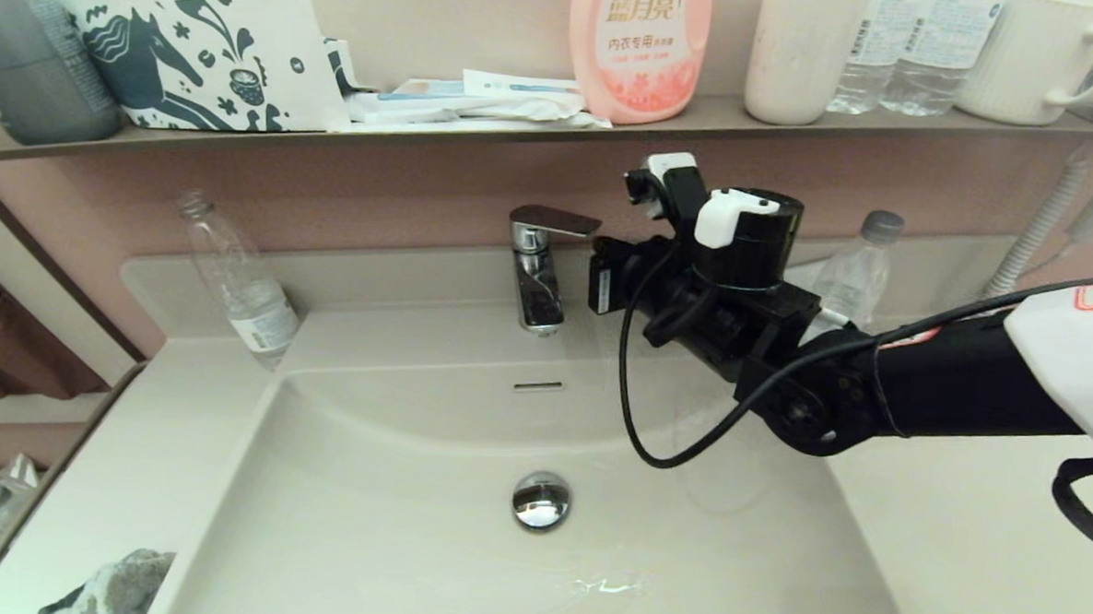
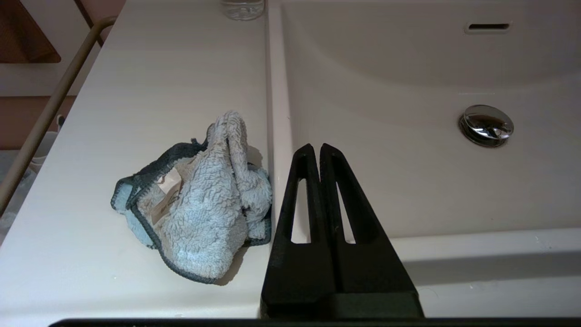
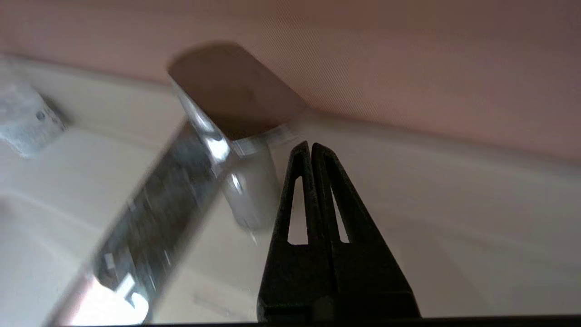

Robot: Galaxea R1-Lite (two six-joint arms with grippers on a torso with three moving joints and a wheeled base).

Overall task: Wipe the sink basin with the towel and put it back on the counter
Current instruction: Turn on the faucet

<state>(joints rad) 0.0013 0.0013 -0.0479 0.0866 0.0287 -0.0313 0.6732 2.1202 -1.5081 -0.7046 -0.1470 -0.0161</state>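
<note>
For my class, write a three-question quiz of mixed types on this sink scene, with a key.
1. True or false: the towel lies inside the sink basin.
2. The right gripper is nearest the: A) drain plug B) faucet C) pink bottle
3. Fill in: the left gripper is ____ and holds nothing.

Key: 1 false, it is on the counter; 2 B; 3 shut.

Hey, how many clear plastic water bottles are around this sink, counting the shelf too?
4. One bottle leans on the counter left of the tap, another stands behind the right arm, and two stand together on the shelf. More could be hidden.
</note>
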